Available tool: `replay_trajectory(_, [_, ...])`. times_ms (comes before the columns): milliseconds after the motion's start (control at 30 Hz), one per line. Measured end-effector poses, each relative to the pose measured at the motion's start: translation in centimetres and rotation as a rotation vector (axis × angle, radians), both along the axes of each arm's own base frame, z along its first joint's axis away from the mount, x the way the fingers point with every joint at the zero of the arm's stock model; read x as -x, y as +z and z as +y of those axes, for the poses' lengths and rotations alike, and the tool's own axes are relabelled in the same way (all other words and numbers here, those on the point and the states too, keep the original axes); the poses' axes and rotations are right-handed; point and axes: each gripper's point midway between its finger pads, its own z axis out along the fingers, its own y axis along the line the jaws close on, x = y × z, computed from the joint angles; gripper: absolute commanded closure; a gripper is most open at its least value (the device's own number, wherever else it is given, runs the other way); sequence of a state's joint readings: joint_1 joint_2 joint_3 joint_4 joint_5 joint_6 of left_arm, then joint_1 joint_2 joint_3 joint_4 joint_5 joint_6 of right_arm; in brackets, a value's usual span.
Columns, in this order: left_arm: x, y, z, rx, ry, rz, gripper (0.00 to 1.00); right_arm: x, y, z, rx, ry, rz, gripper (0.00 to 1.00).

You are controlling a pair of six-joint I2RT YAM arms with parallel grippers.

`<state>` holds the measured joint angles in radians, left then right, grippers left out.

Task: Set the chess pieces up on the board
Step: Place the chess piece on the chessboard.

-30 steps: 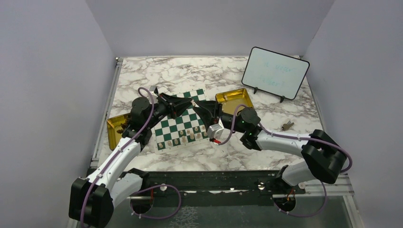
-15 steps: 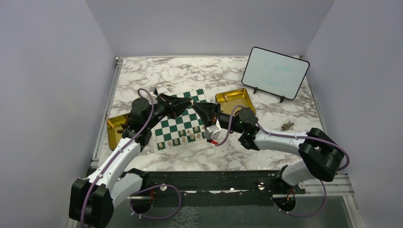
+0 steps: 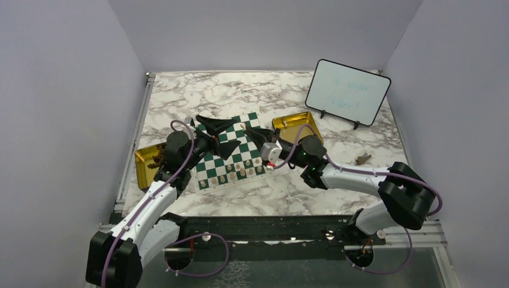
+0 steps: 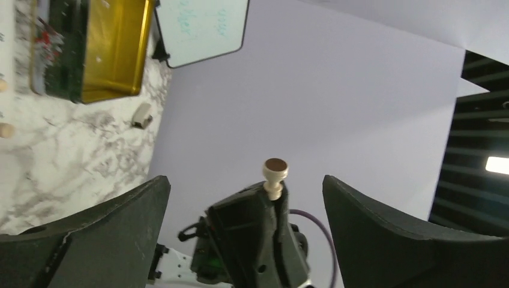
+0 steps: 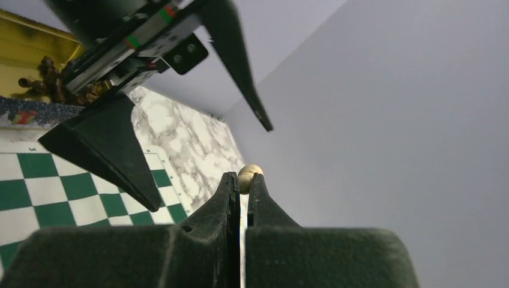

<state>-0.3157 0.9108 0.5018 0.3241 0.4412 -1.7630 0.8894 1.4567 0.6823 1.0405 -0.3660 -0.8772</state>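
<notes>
**Task status: partly complete.** Cream chess pieces (image 3: 242, 173) stand in the two rows along the near edge of the board (image 3: 210, 165), and those rows are not yet full. The far rows appear unoccupied, but both grippers hang over that part and hide several squares, so this cannot be confirmed. No dark piece stands on the board.

**Grippers.** The right gripper (image 5: 241, 180) is above the right half of the board. Its jaws are pressed onto one cream piece (image 5: 249, 173), pinched at the fingertips with its flat base clear of them. The left gripper (image 3: 221, 135) faces it over the board's centre, jaws spread wide and holding nothing. The held piece lies in line with the gap between the left fingers and touches neither.

**Containers.** The left tin (image 3: 141, 171) lies at the board's left edge, near the left edge of the table (image 3: 198, 90). It holds a cluster of dark pieces (image 5: 53, 84) (the opposing set, by judgement). The right tin (image 3: 300, 123) lies off the board's far right corner, and it holds a cream piece.

**Remaining.** Fill out the cream rows, then place every dark piece along the far edge.
</notes>
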Motion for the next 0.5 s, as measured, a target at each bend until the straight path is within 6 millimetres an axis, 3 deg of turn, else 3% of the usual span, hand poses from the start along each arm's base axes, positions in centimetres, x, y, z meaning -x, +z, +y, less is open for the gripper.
replay_trajectory(233, [-1.7, -2.5, 2.0, -0.135, 0.117, -0.036, 0.01, -2.3, 1.0, -0.8, -0.125, -0.099, 0.315, 0.99])
replay_trajectory(367, [-2.5, -3.9, 3.9, -0.341, 0.186, -0.086, 0.01, -3.9, 1.7, -0.6, -0.183, -0.163, 0.519, 0.99])
replay_trajectory(500, [-2.8, -2.2, 6.2, -0.575, 0.256, -0.215, 0.01, -5.5, 1.7, 0.8, -0.193, -0.208, 0.708, 0.99])
